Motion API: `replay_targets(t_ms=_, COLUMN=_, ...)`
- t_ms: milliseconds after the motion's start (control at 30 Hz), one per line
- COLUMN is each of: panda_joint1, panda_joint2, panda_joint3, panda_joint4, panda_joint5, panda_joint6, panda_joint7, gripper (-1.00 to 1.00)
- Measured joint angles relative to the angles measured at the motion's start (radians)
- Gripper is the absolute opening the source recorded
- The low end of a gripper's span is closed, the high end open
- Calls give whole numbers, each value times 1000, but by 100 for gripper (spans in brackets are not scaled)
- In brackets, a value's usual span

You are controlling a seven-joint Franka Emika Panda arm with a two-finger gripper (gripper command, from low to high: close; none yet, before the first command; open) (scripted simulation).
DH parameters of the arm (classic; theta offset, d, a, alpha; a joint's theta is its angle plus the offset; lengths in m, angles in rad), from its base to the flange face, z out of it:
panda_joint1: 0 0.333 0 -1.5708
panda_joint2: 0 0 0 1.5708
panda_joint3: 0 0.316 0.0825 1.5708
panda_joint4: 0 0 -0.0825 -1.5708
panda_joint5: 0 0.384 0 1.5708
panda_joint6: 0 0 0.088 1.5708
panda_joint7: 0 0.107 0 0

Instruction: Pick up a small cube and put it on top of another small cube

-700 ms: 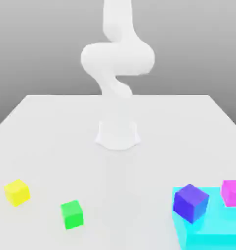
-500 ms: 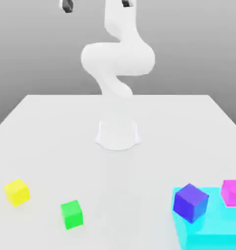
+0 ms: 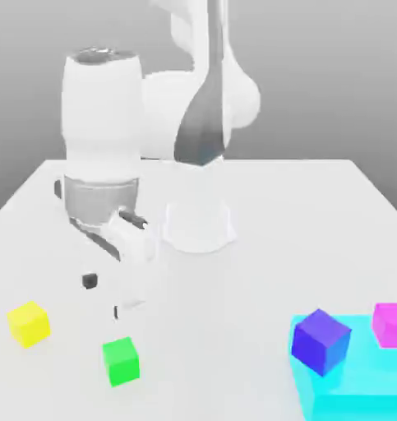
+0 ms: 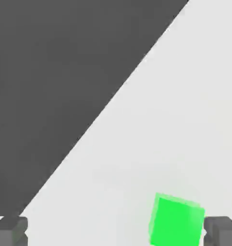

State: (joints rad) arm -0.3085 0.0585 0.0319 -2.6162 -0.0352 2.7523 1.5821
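Before me a pale, nearly white table [image 3: 259, 279] spreads out; directly on it sit a yellow cube [image 3: 29, 324], toward the exterior view's left, and a bright green cube [image 3: 121, 361], turned at an angle, near the yellow one but apart from it; well apart from both, toward the exterior view's right, a cyan block [image 3: 357, 403] lies on the same surface; my own white base [image 3: 197, 226] stands on it too, farther back.

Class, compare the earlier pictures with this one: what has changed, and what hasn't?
The white robot arm's open gripper has swung down into sight above the pale table, near the bright green cube; nothing has been grasped. The yellow, blue-purple and magenta cubes and cyan block stayed put.
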Motion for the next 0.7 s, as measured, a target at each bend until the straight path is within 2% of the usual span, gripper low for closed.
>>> replay_targets(t_ms=100, panda_joint1=-3, panda_joint2=108, panda_joint3=-10, panda_joint4=-24, panda_joint5=21, panda_joint6=66, panda_joint7=55, gripper=0)
replay_targets(t_ms=233, panda_joint1=0, panda_joint2=253, panda_joint3=-17, panda_joint4=-3, panda_joint5=19, panda_joint6=179, panda_joint7=68, gripper=0)
replay_targets(t_ms=267, panda_joint1=4, panda_joint2=289, panda_joint3=-20, panda_joint4=4, panda_joint5=18, panda_joint6=208, panda_joint7=70, gripper=-100)
replay_targets(t_ms=500, panda_joint1=4, panda_joint2=298, panda_joint3=-21, panda_joint4=6, panda_joint5=16, panda_joint6=216, panda_joint7=72, gripper=-100)
replay_targets(t_ms=700, panda_joint1=-4, panda_joint2=110, panda_joint3=-2, panda_joint4=-27, panda_joint5=23, panda_joint6=61, panda_joint7=60, gripper=-100)
